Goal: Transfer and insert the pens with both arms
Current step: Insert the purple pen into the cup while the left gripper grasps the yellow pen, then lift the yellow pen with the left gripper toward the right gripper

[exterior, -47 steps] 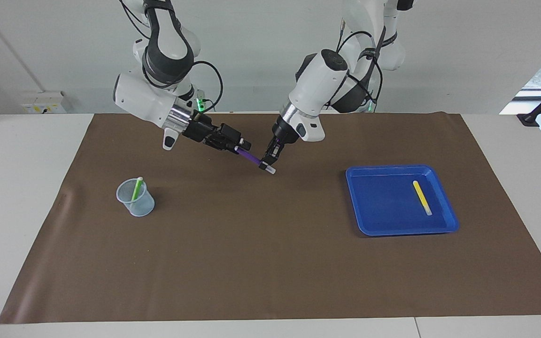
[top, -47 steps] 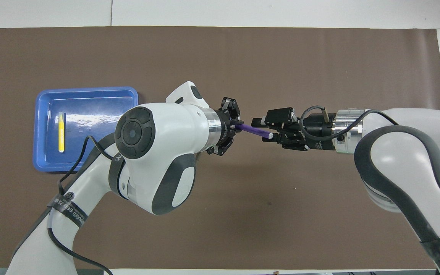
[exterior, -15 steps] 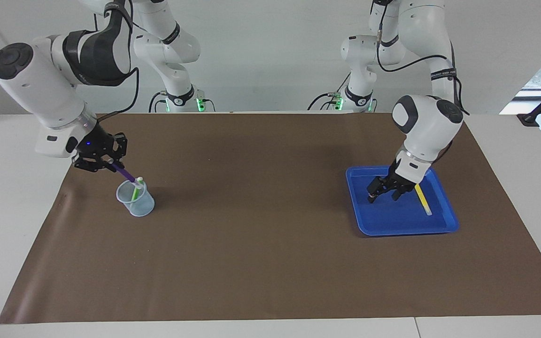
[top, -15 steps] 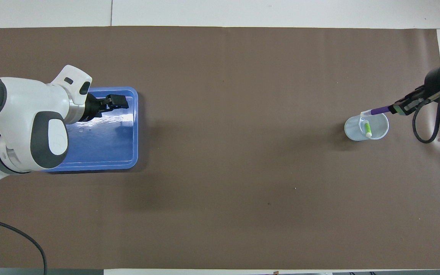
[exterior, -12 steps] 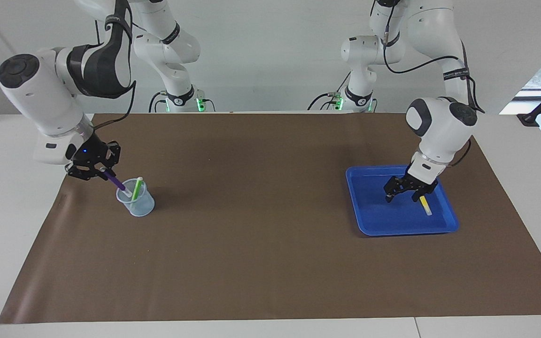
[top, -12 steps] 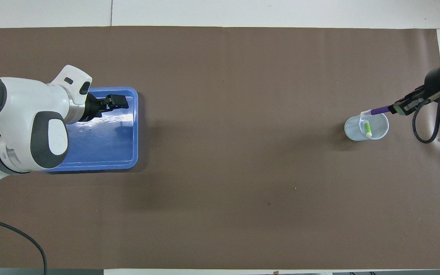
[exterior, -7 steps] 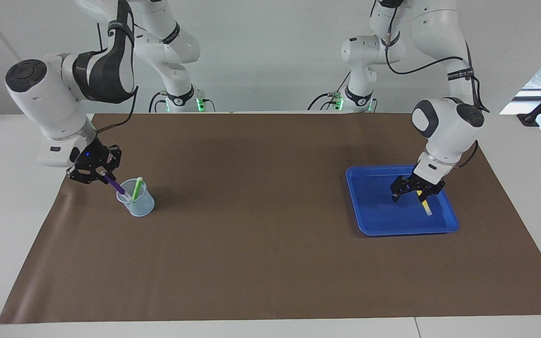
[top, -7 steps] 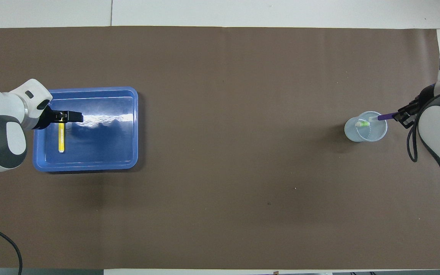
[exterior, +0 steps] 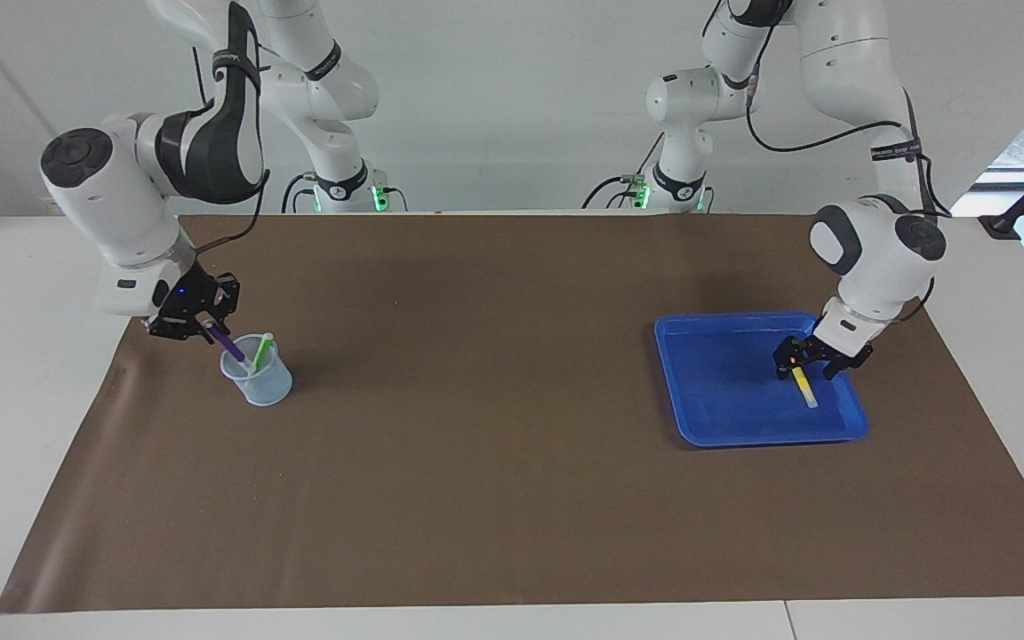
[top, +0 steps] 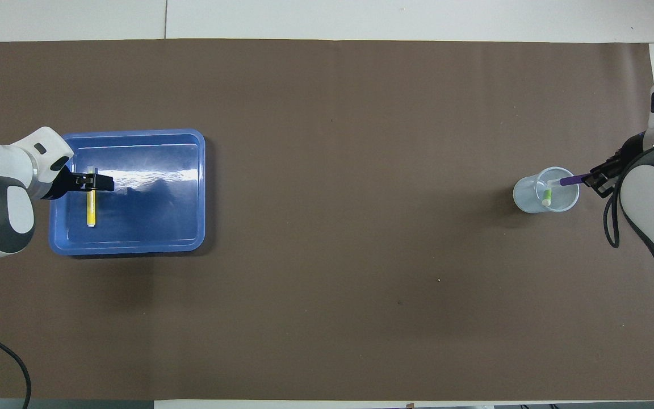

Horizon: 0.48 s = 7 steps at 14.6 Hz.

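Right fingers [exterior: 207,331] pinching purple pen [exterior: 229,348] in cup [exterior: 260,384]; left fingers [exterior: 808,363] spread over yellow pen [exterior: 802,384]

Matt brown paper under glossy plastic

The paper sheet [exterior: 512,498] looks matt and faintly creased; the blue tray [exterior: 716,427] shines like smooth plastic; the cup [exterior: 270,389] is clear plastic; the arms' [exterior: 876,258] shells are smooth white.

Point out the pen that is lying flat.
The yellow pen: it lies flat in the blue tray, while the green pen and purple pen lean in the cup.
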{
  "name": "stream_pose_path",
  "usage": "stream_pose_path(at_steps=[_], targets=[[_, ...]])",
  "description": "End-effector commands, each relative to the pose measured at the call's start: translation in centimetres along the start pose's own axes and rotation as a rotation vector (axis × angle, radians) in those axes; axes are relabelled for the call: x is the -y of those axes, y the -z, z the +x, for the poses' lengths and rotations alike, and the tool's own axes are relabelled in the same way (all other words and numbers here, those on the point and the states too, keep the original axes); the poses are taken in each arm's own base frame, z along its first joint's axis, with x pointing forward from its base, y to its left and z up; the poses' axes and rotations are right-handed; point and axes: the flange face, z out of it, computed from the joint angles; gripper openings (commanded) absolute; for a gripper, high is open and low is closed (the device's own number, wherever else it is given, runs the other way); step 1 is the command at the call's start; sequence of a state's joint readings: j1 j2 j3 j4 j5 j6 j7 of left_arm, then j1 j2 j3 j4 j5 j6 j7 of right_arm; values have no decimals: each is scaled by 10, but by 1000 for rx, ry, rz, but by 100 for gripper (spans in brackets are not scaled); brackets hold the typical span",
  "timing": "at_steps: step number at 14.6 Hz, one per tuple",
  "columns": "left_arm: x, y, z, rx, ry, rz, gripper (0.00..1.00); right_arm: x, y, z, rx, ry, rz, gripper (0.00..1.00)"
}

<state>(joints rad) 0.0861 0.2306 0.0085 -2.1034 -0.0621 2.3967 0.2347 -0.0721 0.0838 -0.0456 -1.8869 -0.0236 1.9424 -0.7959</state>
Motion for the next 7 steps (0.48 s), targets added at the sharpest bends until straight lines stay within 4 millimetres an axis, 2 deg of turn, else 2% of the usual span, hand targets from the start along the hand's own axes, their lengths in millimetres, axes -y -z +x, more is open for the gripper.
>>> stream_pose_path(at_steps=[1,2,4,6,7], targets=[[-4,-12,-6,0,-27,13,65,3,8,-2,-12,15,-10,100],[-3,-13,-6,-4,-27,14,54,2,16,0,-20,15,-10,100],[-7,-12,-4,-13,-35,15,0,10,34,9,-80,-14,73,100],[-7,-11,-3,-16,-35,16,0,25,42,20,-187,-63,214,100],[-7,-10,-3,-13,-32,15,0,39,44,32,-224,-97,273,100]])
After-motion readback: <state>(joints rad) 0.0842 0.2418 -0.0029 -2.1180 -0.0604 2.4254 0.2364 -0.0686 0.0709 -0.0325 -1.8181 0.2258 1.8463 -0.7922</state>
